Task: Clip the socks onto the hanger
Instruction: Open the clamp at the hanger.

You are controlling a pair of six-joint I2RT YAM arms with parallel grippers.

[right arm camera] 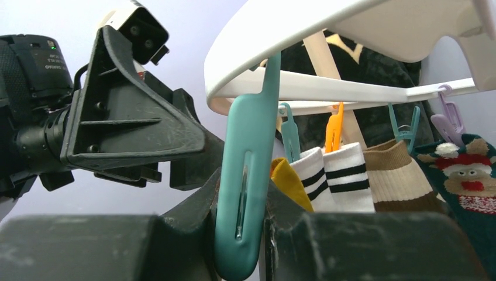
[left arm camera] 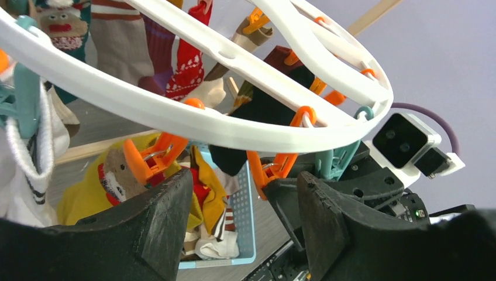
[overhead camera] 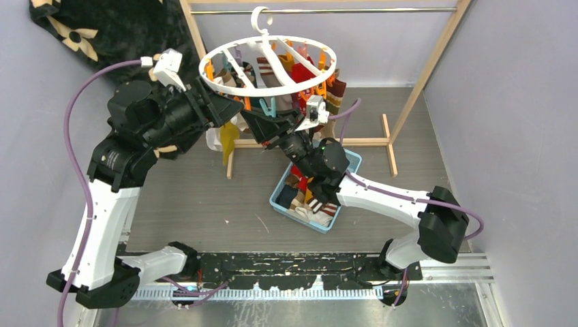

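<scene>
— Several socks (right arm camera: 345,181) hang clipped under the hanger (left arm camera: 175,114), am I right?
— Yes; striped white ones, a tan-cuffed one, a dark green one with a red-nosed face, a red one, and a mustard sock (overhead camera: 228,139) at the ring's near-left side; the white ring hangs by its hook from the rod of the wooden rack (overhead camera: 371,142), above the desk (overhead camera: 198,204).
— And the right pincer (right arm camera: 241,205)?
— Closed on a teal clip (right arm camera: 248,152) that dangles from the ring's rim; the clip stands upright between the two fingers, touched on both sides.
— The left pincer (left arm camera: 243,187)?
— Spread wide and holding nothing; it sits just under the ring's near edge, facing the right pincer, with an orange clip (left arm camera: 275,170) hanging just beyond its gap; the two pincers are near each other, but I cannot tell whether they touch.
— Where are the other socks?
— Many lie heaped in a light blue basket (overhead camera: 290,212) on the desk, below the right arm's wrist; red, cream and striped ones show.
— Anything else?
— A black blanket (overhead camera: 116,34) with tan flowers hangs at the far left corner, behind the left arm.
</scene>
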